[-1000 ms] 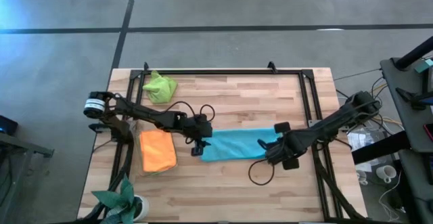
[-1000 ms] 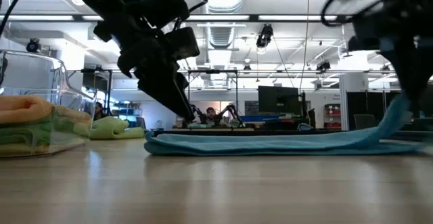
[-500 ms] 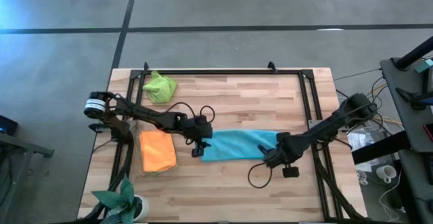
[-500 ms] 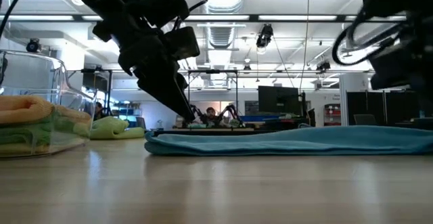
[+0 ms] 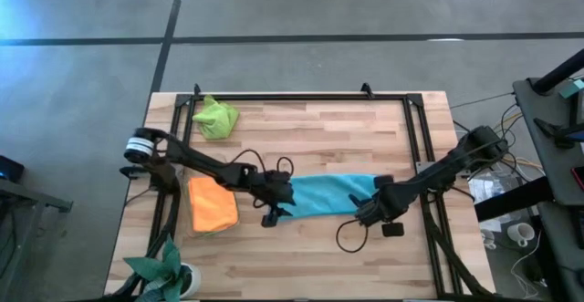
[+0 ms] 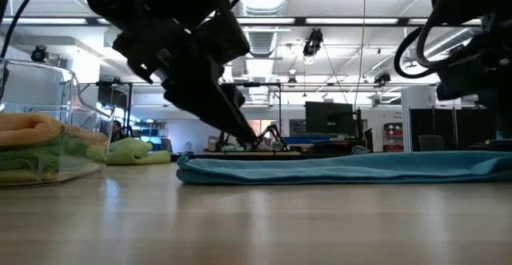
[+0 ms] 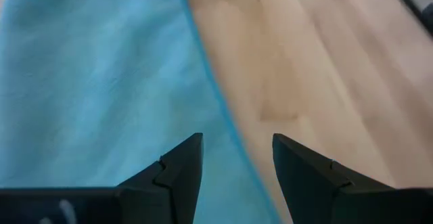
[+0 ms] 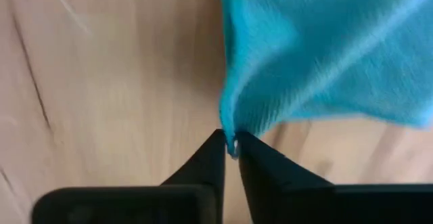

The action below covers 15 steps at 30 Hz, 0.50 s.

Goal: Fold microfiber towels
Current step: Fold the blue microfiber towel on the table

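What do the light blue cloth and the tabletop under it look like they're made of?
The light blue cloth looks like soft, matte microfiber: fuzzy nap, limp folds, no sheen. The tabletop looks like light wood in joined strips, with visible grain and a smooth, faintly satin finish; whether it is solid wood or laminate cannot be told.

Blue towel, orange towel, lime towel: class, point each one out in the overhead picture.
Blue towel (image 5: pixel 324 195): high view, middle of the flat cloth.
Orange towel (image 5: pixel 212 203): high view, centre of its top face.
Lime towel (image 5: pixel 216 117): high view, middle of the crumpled heap.
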Available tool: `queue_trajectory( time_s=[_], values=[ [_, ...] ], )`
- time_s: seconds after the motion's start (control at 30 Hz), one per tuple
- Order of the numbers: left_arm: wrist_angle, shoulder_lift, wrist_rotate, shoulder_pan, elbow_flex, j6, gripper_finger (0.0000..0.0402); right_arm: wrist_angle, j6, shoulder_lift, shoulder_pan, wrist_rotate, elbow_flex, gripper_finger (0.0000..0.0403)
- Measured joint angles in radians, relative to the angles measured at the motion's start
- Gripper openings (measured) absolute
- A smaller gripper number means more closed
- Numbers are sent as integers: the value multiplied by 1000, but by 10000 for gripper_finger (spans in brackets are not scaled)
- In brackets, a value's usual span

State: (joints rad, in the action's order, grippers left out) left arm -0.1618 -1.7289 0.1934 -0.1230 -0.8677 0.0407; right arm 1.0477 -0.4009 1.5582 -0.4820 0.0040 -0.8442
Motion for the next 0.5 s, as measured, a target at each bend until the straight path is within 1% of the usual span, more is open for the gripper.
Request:
queue_trajectory(
  time_s=[0.07,0.17,0.23,0.3,0.37,0.4,0.5],
  values=[
    [-21,-22,0,-2,-15,28,164,70,-7,-1,0,19,-29,62],
    [-31,-56,-1,-1,-29,32,164,174,-11,-13,0,75,-79,94],
    [-66,-82,-1,-2,-32,32,164,196,-11,-26,1,120,-94,111],
    [-93,-105,22,-3,-31,32,164,178,-10,-41,7,207,-93,124],
    [-114,-125,56,-3,-31,32,164,122,-9,-50,34,302,-71,128],
    [-117,-136,67,-3,-31,32,164,82,-1,-50,57,323,-55,128],
    [-116,-155,87,-4,-29,32,164,-46,35,-50,127,330,9,120]
  ],
)
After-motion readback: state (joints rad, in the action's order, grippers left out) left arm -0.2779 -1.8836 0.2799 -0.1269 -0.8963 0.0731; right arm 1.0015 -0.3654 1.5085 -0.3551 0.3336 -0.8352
